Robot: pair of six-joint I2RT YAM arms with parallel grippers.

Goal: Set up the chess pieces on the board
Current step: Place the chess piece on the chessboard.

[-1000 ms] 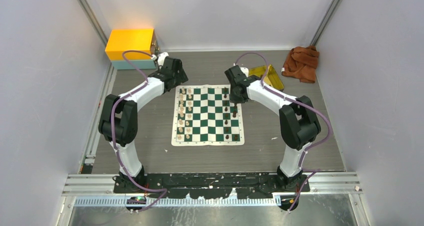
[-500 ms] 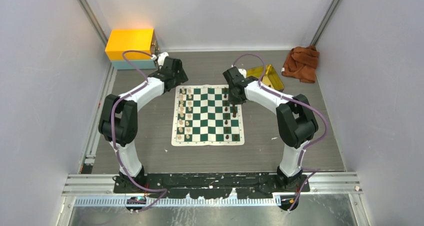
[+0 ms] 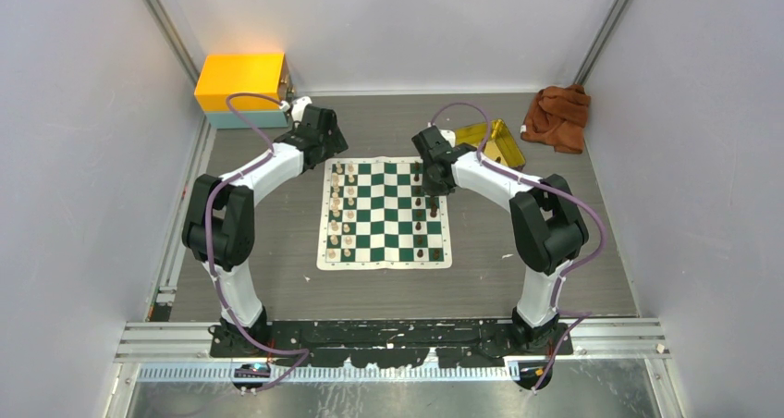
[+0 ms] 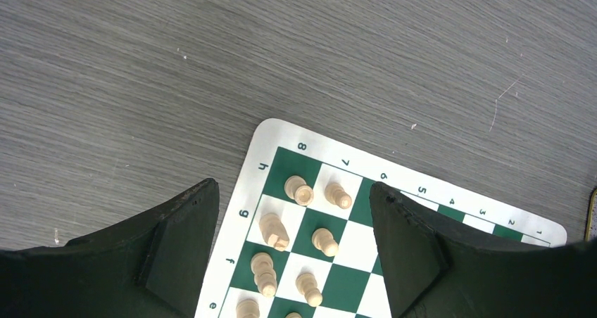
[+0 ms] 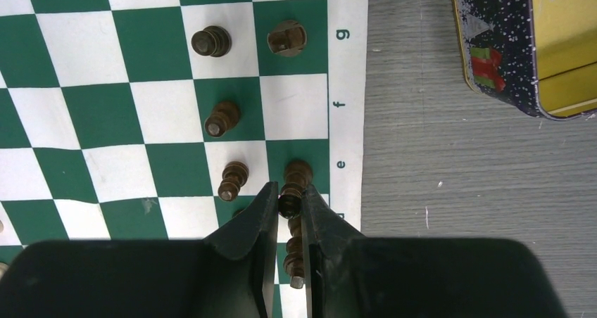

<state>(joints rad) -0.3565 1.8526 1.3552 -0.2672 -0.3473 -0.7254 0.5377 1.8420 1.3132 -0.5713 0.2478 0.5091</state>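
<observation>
1. The right gripper (image 5: 290, 191) is pinched narrowly on the head of a dark piece (image 5: 296, 176). The piece stands in the edge column of the board (image 5: 91, 114), lower centre of the right wrist view.
2. It is best to centre it in its square, then release and lift straight up, clear of its neighbours.
3. The left gripper (image 4: 292, 186) hangs wide and empty over cream pieces (image 4: 324, 241).
4. Readable on the border: letters e to h and numbers 1 to 8.

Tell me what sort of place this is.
Likely a robot test cell in a lab: plain white walls on metal posts enclose a table. The left arm and right arm are bolted to its near rail, with a chess board staged between them.
</observation>
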